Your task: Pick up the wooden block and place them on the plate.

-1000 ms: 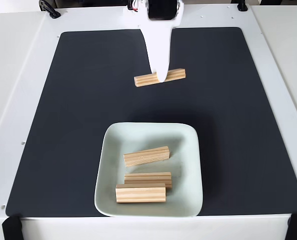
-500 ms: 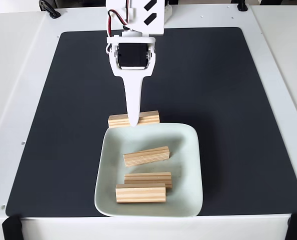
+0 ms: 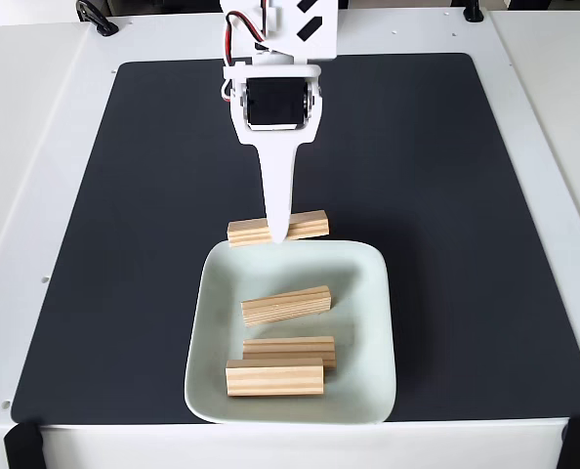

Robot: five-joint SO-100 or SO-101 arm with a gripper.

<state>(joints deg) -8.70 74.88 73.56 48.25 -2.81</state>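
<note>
A pale mint-green square plate [image 3: 368, 293] lies near the front of the black mat in the fixed view. Three wooden blocks rest in it: one tilted in the middle [image 3: 286, 305], one behind the front one [image 3: 290, 347], and one at the front [image 3: 274, 378]. A fourth wooden block [image 3: 305, 226] hangs crosswise just beyond the plate's far rim, with my white gripper [image 3: 279, 233] shut on its middle. The gripper reaches down from the top of the view, and its finger covers the block's centre.
The black mat [image 3: 153, 195] covers most of the white table [image 3: 26, 147]. Black clamps sit at the front corners [image 3: 21, 445] and cables at the back left [image 3: 95, 15]. Open mat lies left and right of the plate.
The gripper carried the block from the far middle of the mat toward the plate's far rim, then shifted slightly right and back over the last half second.
</note>
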